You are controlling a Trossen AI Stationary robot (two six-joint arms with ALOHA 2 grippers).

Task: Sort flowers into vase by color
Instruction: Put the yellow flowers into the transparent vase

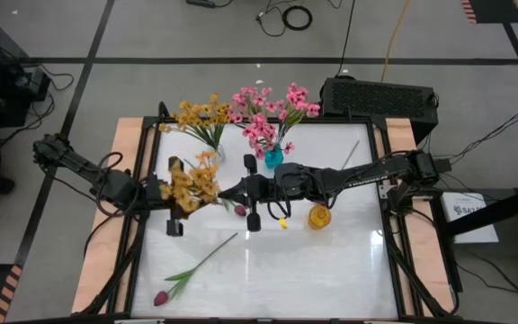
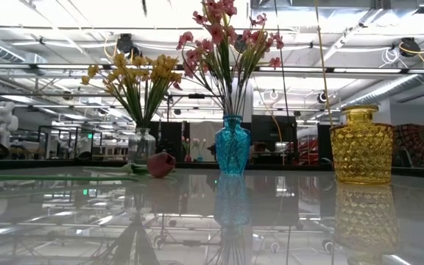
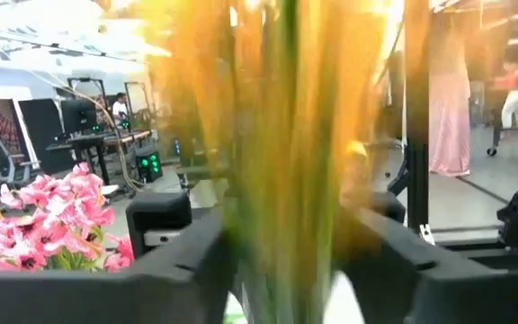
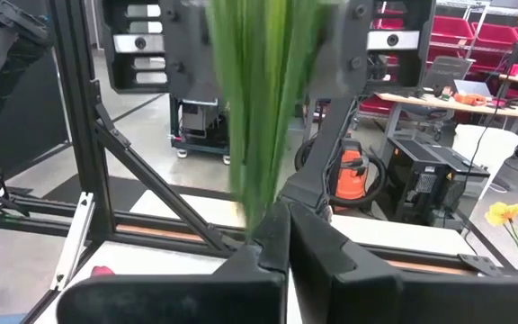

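A yellow-orange spray (image 1: 192, 184) hangs above the table's middle left between both grippers. My right gripper (image 1: 241, 191), reaching in from the table's right, is shut on its green stems (image 4: 259, 135). My left gripper (image 3: 286, 256) is open. Its fingers (image 3: 183, 247) stand on either side of the spray near the blossoms; whether they touch it I cannot tell. A clear vase with yellow flowers (image 1: 207, 121) and a teal vase with pink flowers (image 1: 272, 144) stand at the back. A magenta tulip (image 1: 192, 273) lies flat on the table at the front left. My right gripper pinches the spray's bundled green stems (image 4: 261, 211) between its two fingers, at the end away from the blossoms. It comes in level from the table's right, and the stems run on ahead of the fingertips toward my left gripper. The spray is lifted clear of the table.
An empty yellow glass vase (image 1: 319, 216) stands just in front of my right arm. A small yellow bit (image 1: 283, 223) hangs on my right gripper's cable. A dark bud (image 1: 239, 209) shows below my right gripper. There is free room on the glossy white table (image 1: 331, 270) at the front right.
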